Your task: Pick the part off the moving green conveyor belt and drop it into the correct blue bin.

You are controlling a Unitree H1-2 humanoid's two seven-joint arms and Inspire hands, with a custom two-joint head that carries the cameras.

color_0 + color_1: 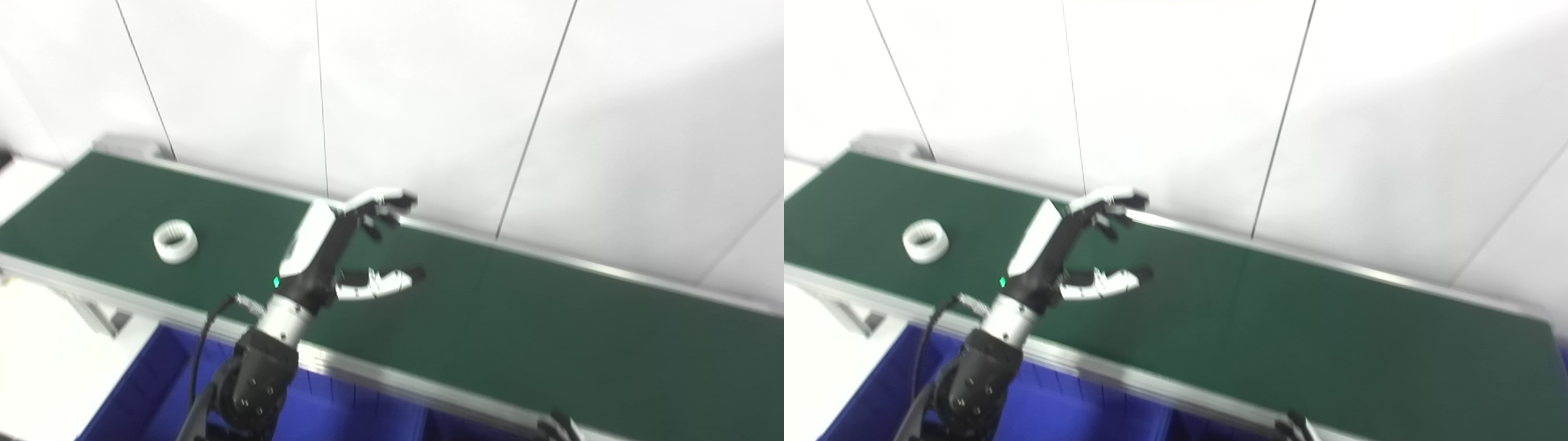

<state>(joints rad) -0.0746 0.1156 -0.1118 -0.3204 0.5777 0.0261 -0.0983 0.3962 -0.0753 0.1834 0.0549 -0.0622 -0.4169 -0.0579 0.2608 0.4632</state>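
White ring part [175, 241] is seen ungrasped on the green belt [551, 318]. Left hand [343, 251] is held open above it; picking and binning [343, 416] remain.

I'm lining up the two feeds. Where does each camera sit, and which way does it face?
Left eye view: on the head, looking down at the belt; shows the open left hand and a bit of the right hand.
Right eye view: beside it, same aim, scene shifted left.
Shared: ring, bin, wall.

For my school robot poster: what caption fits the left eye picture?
Open left hand above the green belt, white ring off to its left.
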